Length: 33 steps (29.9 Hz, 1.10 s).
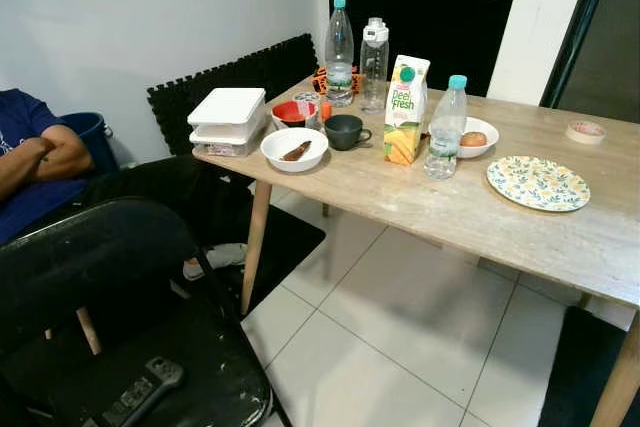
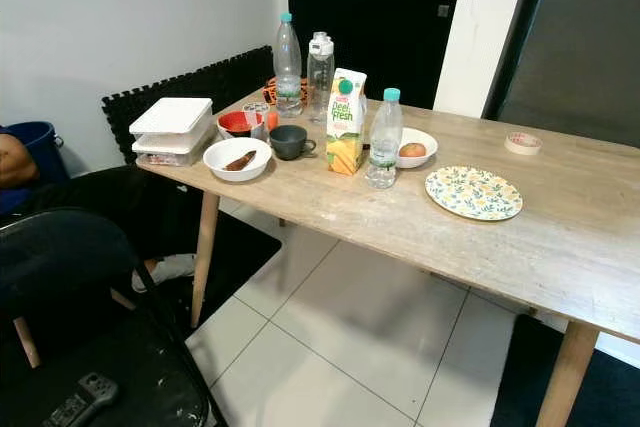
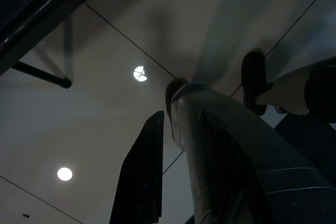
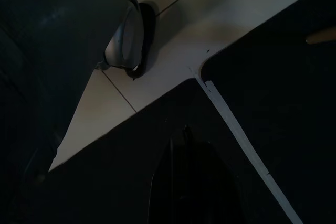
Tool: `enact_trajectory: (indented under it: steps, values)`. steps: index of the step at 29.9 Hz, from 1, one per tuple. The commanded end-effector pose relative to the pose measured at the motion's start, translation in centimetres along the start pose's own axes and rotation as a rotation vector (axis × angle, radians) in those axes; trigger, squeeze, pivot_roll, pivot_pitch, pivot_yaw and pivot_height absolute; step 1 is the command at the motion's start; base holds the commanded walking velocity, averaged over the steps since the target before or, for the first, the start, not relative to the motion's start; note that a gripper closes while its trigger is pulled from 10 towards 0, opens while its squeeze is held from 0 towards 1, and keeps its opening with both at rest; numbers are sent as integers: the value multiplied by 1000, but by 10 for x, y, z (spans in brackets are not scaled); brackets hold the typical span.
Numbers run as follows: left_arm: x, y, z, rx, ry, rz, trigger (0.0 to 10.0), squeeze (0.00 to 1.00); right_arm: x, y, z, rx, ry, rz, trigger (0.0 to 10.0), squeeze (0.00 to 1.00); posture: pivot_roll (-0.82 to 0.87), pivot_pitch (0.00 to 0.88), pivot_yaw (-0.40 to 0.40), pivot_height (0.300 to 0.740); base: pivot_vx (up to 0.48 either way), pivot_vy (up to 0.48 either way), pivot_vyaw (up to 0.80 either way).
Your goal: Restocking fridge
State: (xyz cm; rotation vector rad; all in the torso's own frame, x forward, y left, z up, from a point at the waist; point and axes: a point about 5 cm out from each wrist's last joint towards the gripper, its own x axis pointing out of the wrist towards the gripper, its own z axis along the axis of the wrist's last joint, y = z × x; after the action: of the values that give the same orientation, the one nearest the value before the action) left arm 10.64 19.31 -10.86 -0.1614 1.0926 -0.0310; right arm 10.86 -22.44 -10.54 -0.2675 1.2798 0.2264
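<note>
A wooden table runs from the centre to the right of the frame in the head views, laid with goods waiting to go into a fridge: a juice carton at upper centre, a small water bottle just right of it, two taller bottles behind, stacked white containers at the table's left end, a white bowl, a dark mug, a bowl holding an apple and a patterned plate. A person sits at far left with arms folded. Both arms hang idle over the tiled floor; whether the left claw and the right claw are open or closed cannot be told. The robot appears to be at the approach stage, nothing picked up yet. The next move likely calls for stepping closer and raising an arm toward the carton or a bottle.
</note>
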Motion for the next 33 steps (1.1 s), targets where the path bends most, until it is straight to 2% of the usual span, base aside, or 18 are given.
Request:
enact_trajectory:
  steps: [1,33]
  values:
    - [0,0,-2,-8,13,0,10000,0,1,4,5,9,-21,11,10000,0,-66,0,40,740,0,0,0]
    - [1,-4,-3,-21,16,-9,10000,0,1,2,4,-9,-17,-7,10000,0,-66,0,38,740,0,0,0]
